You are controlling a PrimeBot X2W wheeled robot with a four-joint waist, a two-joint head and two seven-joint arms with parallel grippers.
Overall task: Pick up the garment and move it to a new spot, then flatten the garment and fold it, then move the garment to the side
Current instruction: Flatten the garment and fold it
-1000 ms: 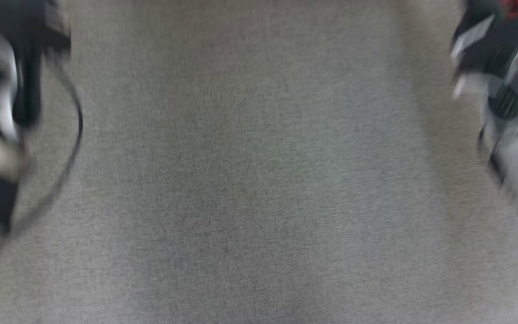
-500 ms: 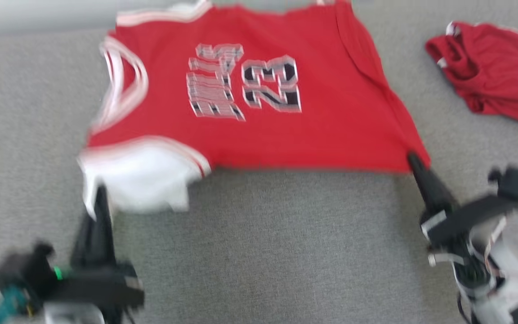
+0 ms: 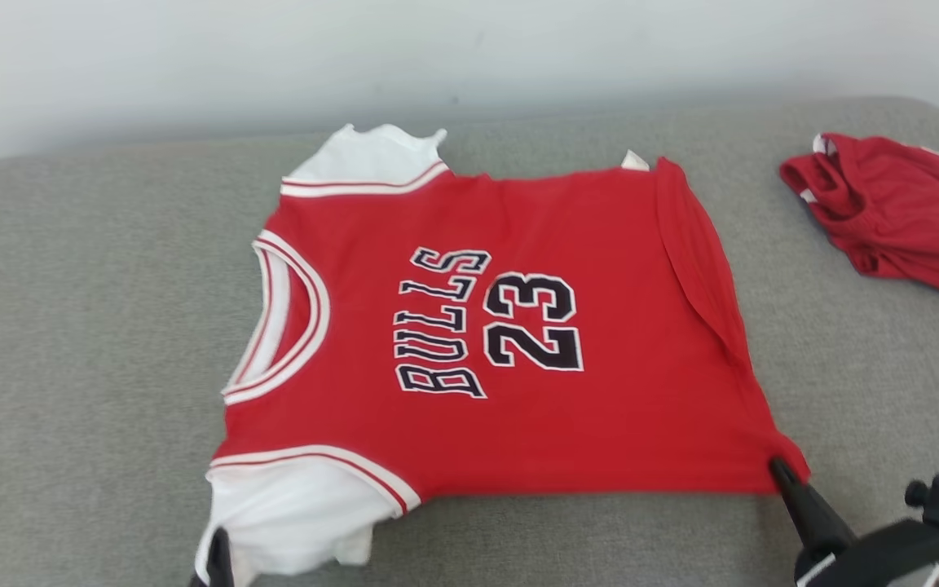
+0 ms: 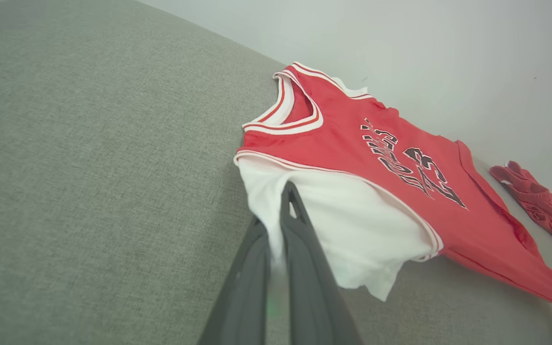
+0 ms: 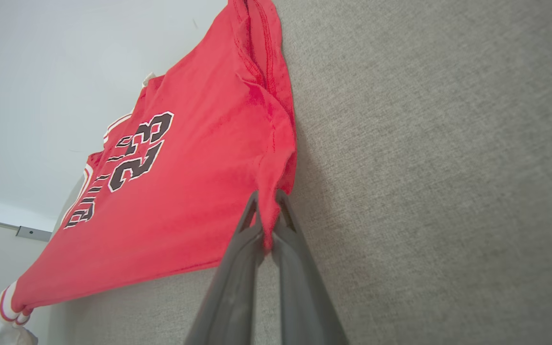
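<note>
Left pincer [image 4: 278,215]: pressed together on the edge of the near white sleeve [image 3: 290,514], at the lower left of the head view. The cloth runs up between the two fingers in the left wrist view.

Jersey [image 3: 502,326]: red, lying face up on the grey padded surface [image 3: 70,367]. Neck points to the robot's left, hem to the right, and the far sleeve [image 3: 372,159] is toward the wall. The body is mostly flat, and the near edge looks pulled taut between the two grips. The near sleeve is bunched and partly lifted. A long crease [image 3: 698,261] runs along the hem side.

Right pincer [image 5: 267,199]: pinching the near hem corner [image 3: 779,444], with red fabric caught between the tips.

Far right: a second red garment [image 3: 893,212], crumpled and well apart from the jersey.

Status, my read:
- Pick-up and move to a new spot look done
- Flattening is in progress: body ok, near sleeve and hem crease not smoothed
- No fold made yet
- Move to the side not started

Roughly a third through
</note>
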